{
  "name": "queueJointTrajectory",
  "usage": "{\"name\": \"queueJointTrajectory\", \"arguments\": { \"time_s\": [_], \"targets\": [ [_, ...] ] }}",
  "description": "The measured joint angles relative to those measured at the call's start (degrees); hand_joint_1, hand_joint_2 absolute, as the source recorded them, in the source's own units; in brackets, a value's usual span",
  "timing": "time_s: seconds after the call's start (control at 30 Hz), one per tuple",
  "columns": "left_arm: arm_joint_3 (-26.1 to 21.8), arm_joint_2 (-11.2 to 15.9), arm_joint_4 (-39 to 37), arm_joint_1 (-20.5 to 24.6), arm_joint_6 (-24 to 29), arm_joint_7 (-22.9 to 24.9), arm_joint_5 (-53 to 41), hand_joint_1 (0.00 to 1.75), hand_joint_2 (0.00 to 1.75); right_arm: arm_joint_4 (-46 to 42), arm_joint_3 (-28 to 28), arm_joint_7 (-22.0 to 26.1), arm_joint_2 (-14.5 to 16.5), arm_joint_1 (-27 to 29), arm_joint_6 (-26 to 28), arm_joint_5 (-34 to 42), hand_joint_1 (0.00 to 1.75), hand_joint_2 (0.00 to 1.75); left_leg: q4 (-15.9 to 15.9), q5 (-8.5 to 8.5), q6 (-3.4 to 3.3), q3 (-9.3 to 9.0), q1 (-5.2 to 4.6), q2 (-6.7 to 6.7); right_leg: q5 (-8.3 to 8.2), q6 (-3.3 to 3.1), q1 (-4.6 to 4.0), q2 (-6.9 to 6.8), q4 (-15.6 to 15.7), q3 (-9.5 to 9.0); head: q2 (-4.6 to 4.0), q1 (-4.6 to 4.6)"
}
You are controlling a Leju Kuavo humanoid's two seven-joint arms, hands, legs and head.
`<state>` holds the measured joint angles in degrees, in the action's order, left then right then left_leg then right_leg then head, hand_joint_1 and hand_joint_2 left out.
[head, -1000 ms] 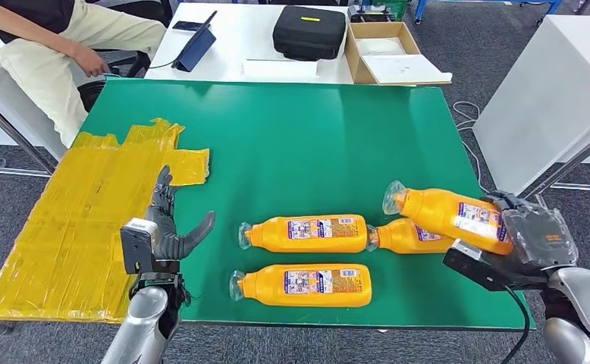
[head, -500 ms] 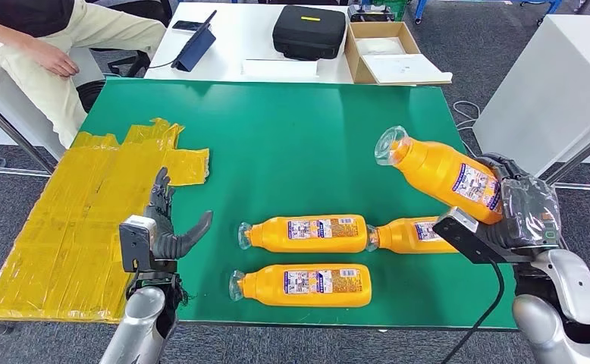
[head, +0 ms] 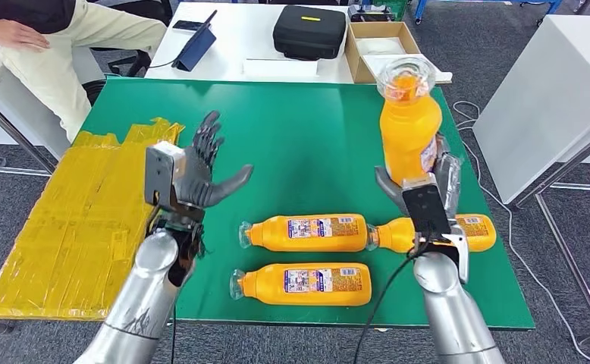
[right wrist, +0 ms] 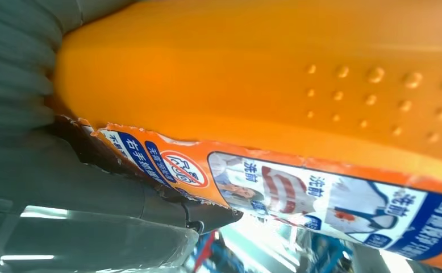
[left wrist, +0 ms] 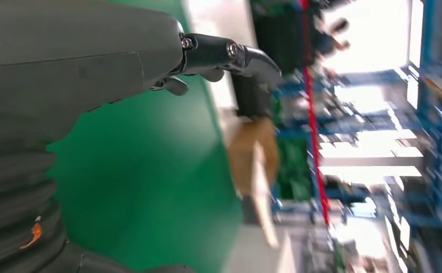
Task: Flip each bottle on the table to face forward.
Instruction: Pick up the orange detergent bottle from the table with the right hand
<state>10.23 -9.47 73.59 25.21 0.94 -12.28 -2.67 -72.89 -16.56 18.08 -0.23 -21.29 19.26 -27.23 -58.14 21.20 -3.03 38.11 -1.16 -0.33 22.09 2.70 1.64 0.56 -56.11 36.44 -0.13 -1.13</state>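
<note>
Green table [head: 299,144]. Right hand [head: 428,193] grips an orange bottle [head: 407,125] upright above the table, fingers wrapped around its lower body. Left hand [head: 197,171] raised, fingers spread, holding nothing. Three bottles [head: 307,233] lie flat between and below both hands' fingers.

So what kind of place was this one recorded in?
Probably a robotics lab or test workshop, not a home: a green work table patched with yellow tape, a white desk behind it holding a black equipment case and an open cardboard box, grey carpet and a seated person.
</note>
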Motion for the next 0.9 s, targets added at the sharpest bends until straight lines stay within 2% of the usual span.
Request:
{"name": "queueJointTrajectory", "arguments": {
  "time_s": [0.1,0.47,0.9],
  "targets": [
    [1.5,0.0,-0.2,3.0,-0.7,1.1,0.9,0.00,1.75,3.0,-0.8,0.2,2.2,-1.9,0.0,0.7,1.75,1.75,0.0,-0.01,0.00,0.02,0.00,-0.01,-0.01,0.01,0.00,-0.01,0.0,0.01,0.00,-0.01],
    [7.1,-0.9,-2.1,8.5,-1.2,3.0,4.9,0.00,1.75,13.2,-2.3,0.6,7.5,-6.8,-1.2,4.5,1.75,1.75,0.0,-0.01,0.00,0.19,0.00,-0.03,0.00,0.00,0.00,-0.05,0.0,0.18,0.00,-0.01],
    [10.1,-1.9,-4.2,9.6,-0.9,3.1,5.4,0.00,1.75,18.6,-2.5,0.7,10.0,-9.3,-1.3,5.4,1.75,1.75,0.0,-0.01,0.00,0.21,0.00,-0.02,0.00,0.00,0.00,-0.04,0.0,0.23,0.00,0.00]
  ]
}}
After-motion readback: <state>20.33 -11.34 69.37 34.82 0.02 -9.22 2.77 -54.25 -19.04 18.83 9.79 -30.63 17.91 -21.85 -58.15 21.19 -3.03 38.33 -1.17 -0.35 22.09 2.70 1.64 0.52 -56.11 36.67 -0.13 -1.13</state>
